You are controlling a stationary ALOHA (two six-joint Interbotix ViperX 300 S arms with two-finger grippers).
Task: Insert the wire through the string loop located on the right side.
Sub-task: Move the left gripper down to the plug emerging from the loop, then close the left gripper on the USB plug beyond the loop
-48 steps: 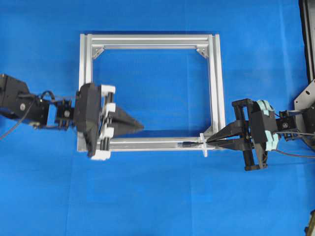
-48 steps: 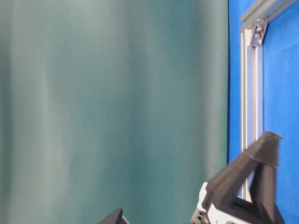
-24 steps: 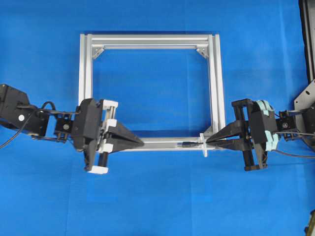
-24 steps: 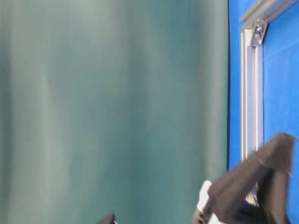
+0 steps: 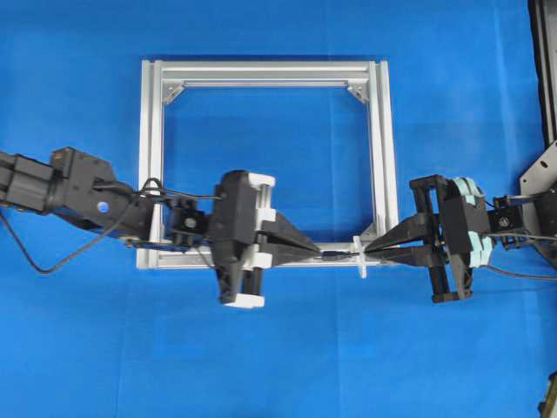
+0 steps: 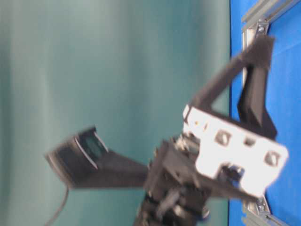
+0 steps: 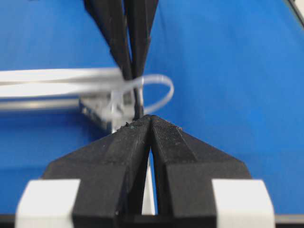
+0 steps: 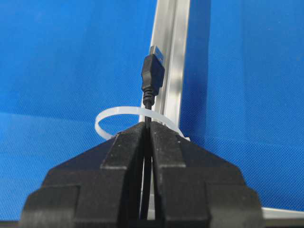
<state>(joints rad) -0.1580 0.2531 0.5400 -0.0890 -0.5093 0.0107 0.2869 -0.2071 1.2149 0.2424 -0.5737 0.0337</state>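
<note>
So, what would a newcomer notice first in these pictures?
First, the square aluminium frame on the blue cloth, seen from overhead. Then the two black claws that face each other along its lower bar: the left claw shut, and the right claw shut on the wire. In the right wrist view, the plug has already passed through the whitish string loop.

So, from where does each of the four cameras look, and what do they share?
Overhead: looks straight down on the aluminium frame, both arms, left claw, right claw.
Table-level: low, beside the frame, mostly filled by the blurred left arm.
Left wrist: behind its shut claw, facing the string loop.
Right wrist: behind its claw, shut on the wire, facing along the rail.
Both wrist views share the loop.
</note>
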